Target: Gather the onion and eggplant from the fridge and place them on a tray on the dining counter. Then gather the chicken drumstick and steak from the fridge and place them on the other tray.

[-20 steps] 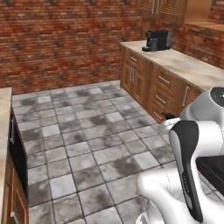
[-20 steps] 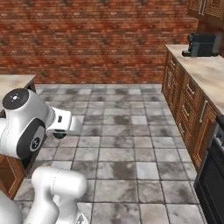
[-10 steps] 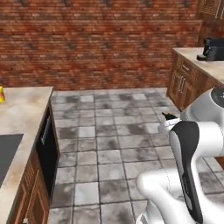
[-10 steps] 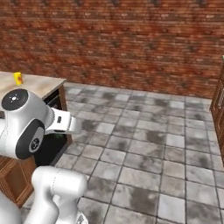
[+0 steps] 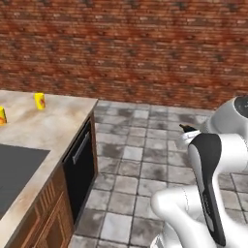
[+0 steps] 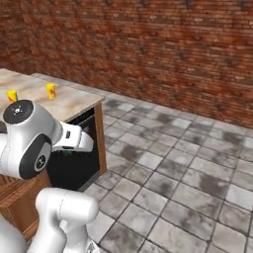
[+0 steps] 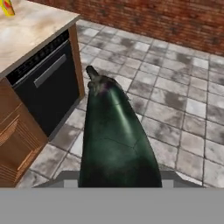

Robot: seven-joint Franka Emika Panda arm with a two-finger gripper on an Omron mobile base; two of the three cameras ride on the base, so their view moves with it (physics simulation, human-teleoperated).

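Eggplant point(image 7: 114, 135) sits in my gripper point(image 7: 118, 181), long dark body running straight out from the hand with the stem end pointing away; jaws are pinching it at the fat end, fingertips themselves hidden behind it. In the left base view I catch just its dark tip point(image 5: 186, 128) poking past the white arm.

Change over the last second: the whole scene has swung. That's my base turning, not the objects. The wall counter with the coffee machine has dropped out, and the dining counter point(image 5: 46, 121) has come in on the left, marbled top, two small yellow items point(image 5: 39, 100) on it, black dishwasher front point(image 7: 41, 87) under its end. Grip on the eggplant looks unchanged through the turn.

My read: I'm mid-transit on the first half, carrying the veg toward the island. No tray visible to me yet, so I'd guess more driving or turning before a placement. Brick wall point(image 6: 148, 44) ahead, tiled floor point(image 6: 188, 178) open between.
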